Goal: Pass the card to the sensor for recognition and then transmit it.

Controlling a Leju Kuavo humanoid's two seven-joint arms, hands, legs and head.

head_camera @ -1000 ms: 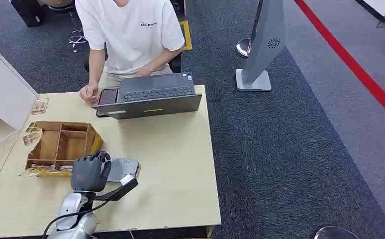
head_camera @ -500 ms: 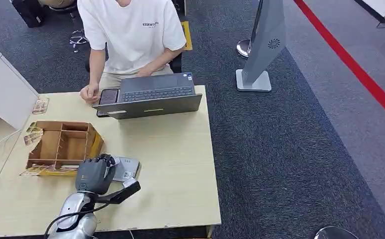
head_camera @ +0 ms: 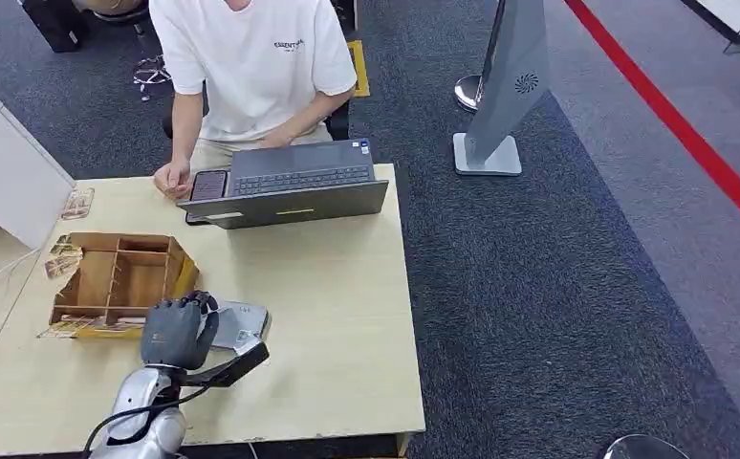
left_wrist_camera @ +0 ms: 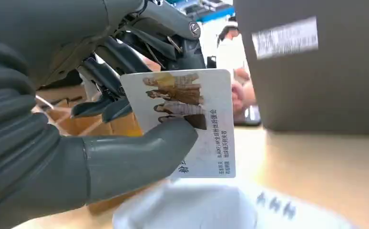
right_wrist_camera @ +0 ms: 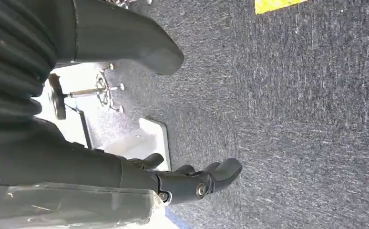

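Note:
My left hand [head_camera: 177, 331] hovers over the near-left part of the wooden table [head_camera: 337, 316], above a small grey-white sensor [head_camera: 244, 321]. In the left wrist view the hand [left_wrist_camera: 68, 143] pinches a white card [left_wrist_camera: 192, 119] with a printed picture and text between thumb and fingers. The card hangs just above the sensor's pale top [left_wrist_camera: 220, 210]. My right hand [right_wrist_camera: 182, 183] hangs over dark carpet, fingers apart, holding nothing.
A wooden divided card box [head_camera: 118, 277] stands just left of the sensor, with loose cards [head_camera: 62, 256] beside it. A person in a white shirt [head_camera: 251, 67] sits at the far edge behind an open laptop [head_camera: 290, 186] and a phone [head_camera: 207, 185]. A white box [head_camera: 3, 172] is at far left.
My left hand with the card shifted slightly right and toward me over the sensor, then eased back a little. The person has hardly moved.

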